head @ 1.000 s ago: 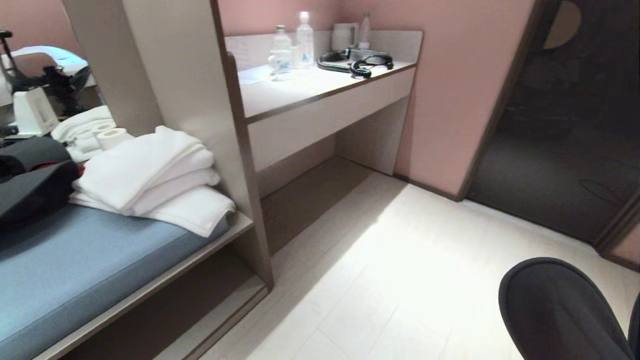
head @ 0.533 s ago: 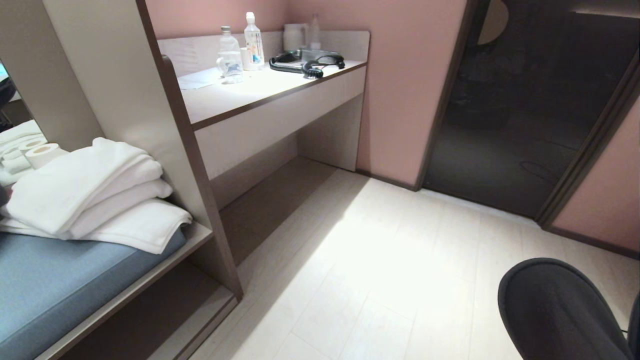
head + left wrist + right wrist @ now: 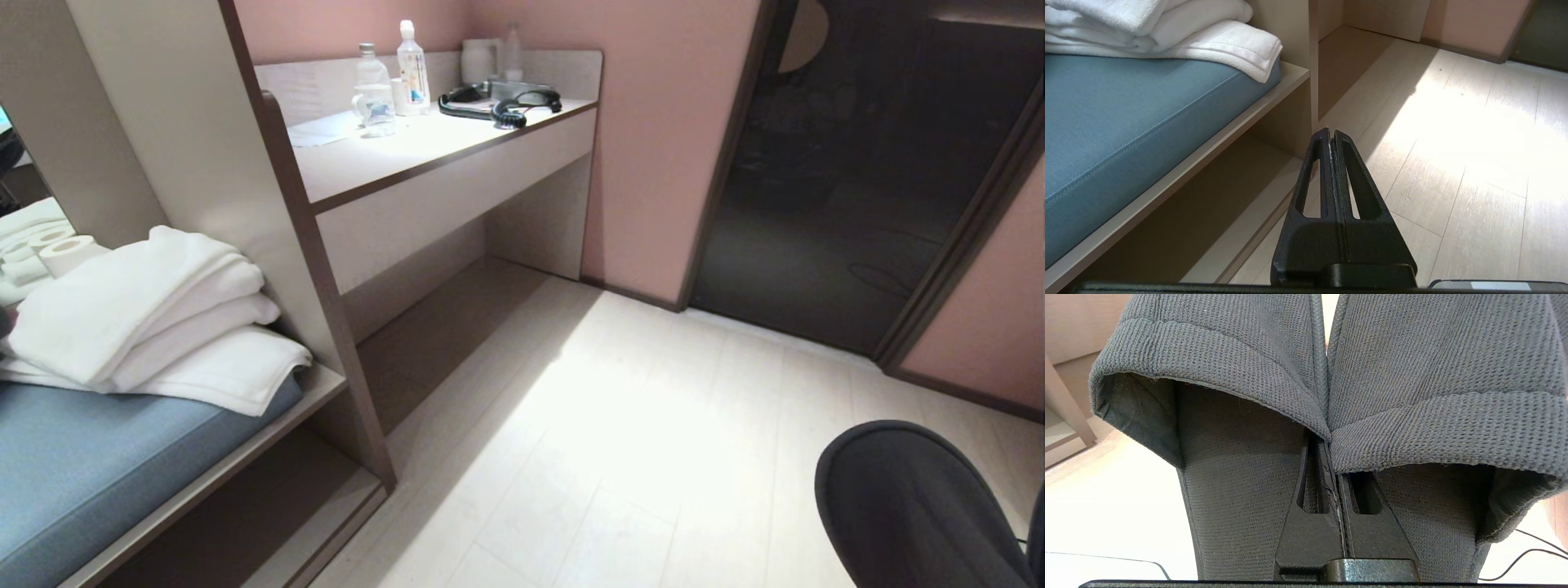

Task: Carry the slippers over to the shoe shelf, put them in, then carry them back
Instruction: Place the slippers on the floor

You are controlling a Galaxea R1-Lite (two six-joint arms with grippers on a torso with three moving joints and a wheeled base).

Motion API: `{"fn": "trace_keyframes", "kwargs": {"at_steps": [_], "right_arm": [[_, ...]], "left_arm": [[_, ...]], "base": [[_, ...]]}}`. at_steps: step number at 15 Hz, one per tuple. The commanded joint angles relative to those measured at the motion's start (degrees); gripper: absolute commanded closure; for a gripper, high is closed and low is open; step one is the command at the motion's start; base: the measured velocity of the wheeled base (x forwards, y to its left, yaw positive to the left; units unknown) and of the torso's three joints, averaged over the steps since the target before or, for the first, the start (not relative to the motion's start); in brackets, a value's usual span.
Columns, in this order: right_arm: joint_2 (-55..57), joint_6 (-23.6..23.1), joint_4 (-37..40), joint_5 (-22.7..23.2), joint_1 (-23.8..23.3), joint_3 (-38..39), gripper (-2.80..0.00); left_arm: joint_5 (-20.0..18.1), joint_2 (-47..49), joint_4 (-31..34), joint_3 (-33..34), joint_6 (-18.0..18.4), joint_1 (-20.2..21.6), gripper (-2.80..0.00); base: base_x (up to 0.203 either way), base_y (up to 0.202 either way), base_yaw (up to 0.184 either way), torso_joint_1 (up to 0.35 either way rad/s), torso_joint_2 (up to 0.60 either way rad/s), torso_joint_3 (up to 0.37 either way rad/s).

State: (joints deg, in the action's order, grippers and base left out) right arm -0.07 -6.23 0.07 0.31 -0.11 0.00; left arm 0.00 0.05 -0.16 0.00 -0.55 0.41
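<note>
Evidently right gripper (image 3: 1331, 457) clamps slippers' (image 3: 1314, 375) adjoining inner edges, carrying pair as one toward shoe shelf (image 3: 269, 506); left gripper (image 3: 1331, 136) closed, empty.

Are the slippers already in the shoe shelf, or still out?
Out. The right tool is shut on the slippers above the floor; the shoe shelf is empty.

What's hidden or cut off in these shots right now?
- Right claw tips: right wrist view, buried between the slippers.
- Slippers: head view, only one toe, cut by the frame edge.
- Shelf interior: head view, dark shadow under the bench.
</note>
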Motion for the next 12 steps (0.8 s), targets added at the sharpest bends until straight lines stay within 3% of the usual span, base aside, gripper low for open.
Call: {"fn": "trace_keyframes", "kwargs": {"at_steps": [1,4,12], "right_arm": [[0.07,-0.01,0.01,0.04,0.01,0.00,0.00],[0.07,-0.10,0.01,0.04,0.02,0.00,0.00],[0.07,-0.09,0.01,0.05,-0.06,0.00,0.00]], "left_arm": [[0.00,0.04,-0.02,0.00,0.02,0.02,0.00],[0.09,0.04,0.16,0.00,0.28,0.02,0.00],[0.09,0.04,0.16,0.00,0.55,0.02,0.00]], "base": [[0.000,0.000,0.000,0.000,0.00,0.000],[0.044,0.000,-0.001,0.001,0.00,-0.001],[0.196,0.000,-0.001,0.004,0.00,0.003]]}}
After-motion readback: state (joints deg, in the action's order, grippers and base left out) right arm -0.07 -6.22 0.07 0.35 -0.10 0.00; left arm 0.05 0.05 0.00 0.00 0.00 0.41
